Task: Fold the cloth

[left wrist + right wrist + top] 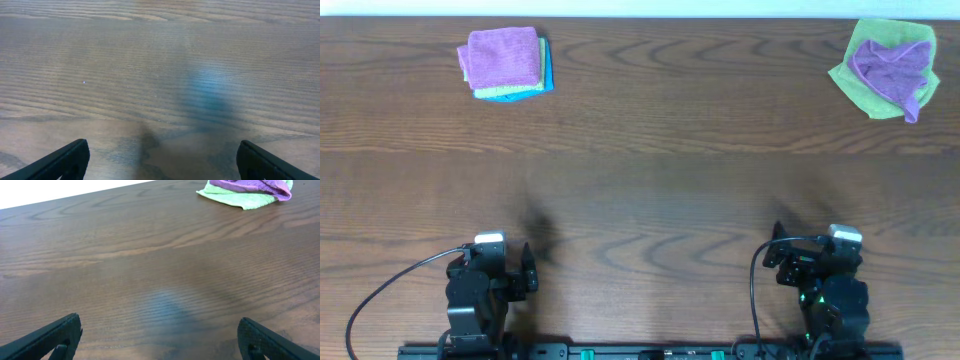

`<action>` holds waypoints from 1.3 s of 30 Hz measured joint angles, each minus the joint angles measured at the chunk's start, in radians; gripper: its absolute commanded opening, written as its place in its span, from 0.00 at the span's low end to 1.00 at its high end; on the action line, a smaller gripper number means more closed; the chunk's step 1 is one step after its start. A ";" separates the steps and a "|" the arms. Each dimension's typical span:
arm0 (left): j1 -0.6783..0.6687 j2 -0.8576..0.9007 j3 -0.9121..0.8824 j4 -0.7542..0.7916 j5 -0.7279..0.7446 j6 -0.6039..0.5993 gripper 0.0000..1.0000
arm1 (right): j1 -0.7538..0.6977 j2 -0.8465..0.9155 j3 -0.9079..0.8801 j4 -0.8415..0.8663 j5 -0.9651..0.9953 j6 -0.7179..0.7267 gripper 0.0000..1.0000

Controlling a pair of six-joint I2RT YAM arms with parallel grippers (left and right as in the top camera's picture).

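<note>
Wooden table [650,130], crumpled cloth [892,62] far-right

**Background: dark wood bench, white beyond the far edge**

Bench [640,200] fills nearly every view. The top is dark brown wood grain running left-right. A straight seam [650,152] crosses the full width, and the far half reads slightly darker. Thin white strip [620,6] past the far edge; wall or floor, can't tell. Light is diffuse, soft shadows only. Bluish sheen [210,95] on the surface in both wrist views.
</note>
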 measured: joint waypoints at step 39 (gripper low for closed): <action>0.001 -0.004 0.000 0.000 0.000 0.000 0.95 | -0.036 0.823 0.458 0.401 -0.023 0.031 0.99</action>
